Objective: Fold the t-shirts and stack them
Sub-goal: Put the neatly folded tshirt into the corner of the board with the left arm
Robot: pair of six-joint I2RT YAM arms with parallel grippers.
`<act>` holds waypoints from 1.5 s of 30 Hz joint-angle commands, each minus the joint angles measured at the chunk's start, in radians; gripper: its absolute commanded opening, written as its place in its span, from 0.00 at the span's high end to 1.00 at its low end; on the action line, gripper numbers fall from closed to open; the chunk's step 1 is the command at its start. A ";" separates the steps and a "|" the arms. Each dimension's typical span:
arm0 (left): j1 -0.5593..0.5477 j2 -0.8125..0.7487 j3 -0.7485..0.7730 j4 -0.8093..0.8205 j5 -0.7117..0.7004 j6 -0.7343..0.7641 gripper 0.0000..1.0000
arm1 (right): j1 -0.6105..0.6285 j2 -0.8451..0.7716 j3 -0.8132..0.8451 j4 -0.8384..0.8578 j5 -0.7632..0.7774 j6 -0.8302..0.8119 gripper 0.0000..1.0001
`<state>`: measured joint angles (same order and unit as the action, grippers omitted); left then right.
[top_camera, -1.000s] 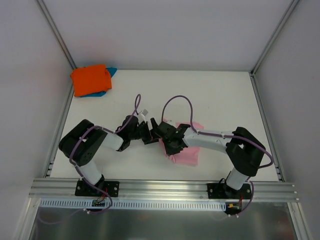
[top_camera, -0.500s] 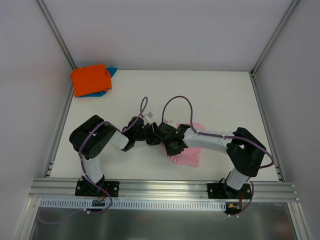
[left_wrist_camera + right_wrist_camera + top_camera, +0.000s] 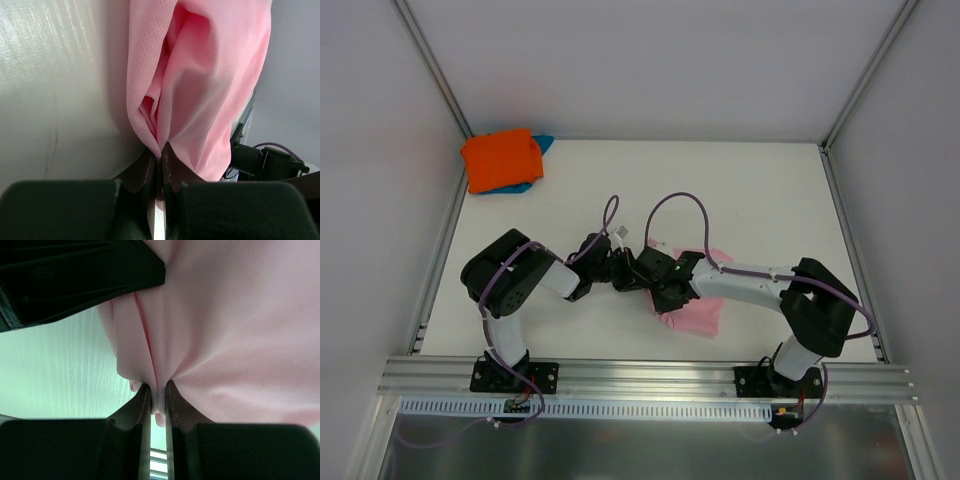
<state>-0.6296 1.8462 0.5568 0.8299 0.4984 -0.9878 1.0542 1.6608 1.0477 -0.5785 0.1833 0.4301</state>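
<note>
The light pink t-shirt [image 3: 698,310] lies bunched near the table's front middle. Both grippers meet at its left edge. My left gripper [image 3: 623,270] is shut on a fold of the pink cloth [image 3: 200,90], its jaws pinched tight on the fabric. My right gripper [image 3: 652,282] is also shut on a pleat of the same pink shirt [image 3: 230,325], cloth squeezed between its fingers [image 3: 175,405]. The bright orange t-shirt [image 3: 500,158] sits folded at the far left corner, on top of the teal-blue t-shirt [image 3: 542,144], of which only edges show.
Grey walls and aluminium posts [image 3: 430,60] bound the white table [image 3: 740,190] on three sides. A metal rail [image 3: 650,375] runs along the near edge by the arm bases. The two arms' wrists crowd each other at the table's middle.
My left gripper has moved right to the pink shirt's edge and shut on a fold of it. The right gripper has kept its grip and barely shifted.
</note>
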 commanded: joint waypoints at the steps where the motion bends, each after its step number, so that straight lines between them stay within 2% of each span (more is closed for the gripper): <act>1: -0.007 0.001 0.018 -0.066 -0.054 0.051 1.00 | 0.013 -0.068 -0.021 -0.011 0.007 0.018 0.96; 7: -0.010 -0.016 0.031 -0.074 -0.052 0.057 0.99 | 0.013 -0.075 -0.031 -0.009 0.008 0.016 0.98; 10: -0.009 -0.016 0.031 -0.063 -0.037 0.054 0.70 | 0.013 -0.070 -0.032 -0.003 0.007 0.015 0.98; 11: -0.010 -0.012 0.028 -0.030 -0.029 0.051 0.48 | 0.012 -0.067 -0.032 -0.001 0.005 0.016 0.98; 14: -0.010 0.001 0.009 0.023 -0.006 0.029 0.26 | 0.013 -0.065 -0.037 0.003 0.001 0.016 0.98; 23: -0.013 0.038 0.014 0.072 0.002 0.009 0.23 | 0.013 -0.061 -0.031 0.003 -0.001 0.010 0.98; 36: -0.028 0.064 0.002 0.110 0.017 -0.020 0.28 | 0.015 -0.058 -0.003 -0.006 0.007 0.002 0.98; 45: -0.028 0.036 -0.057 0.090 0.017 0.001 0.28 | 0.015 -0.085 0.009 -0.024 0.030 -0.002 0.98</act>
<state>-0.6426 1.8713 0.5465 1.0161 0.5262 -1.0367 1.0630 1.6211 1.0176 -0.5766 0.1841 0.4305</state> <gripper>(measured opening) 0.717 0.131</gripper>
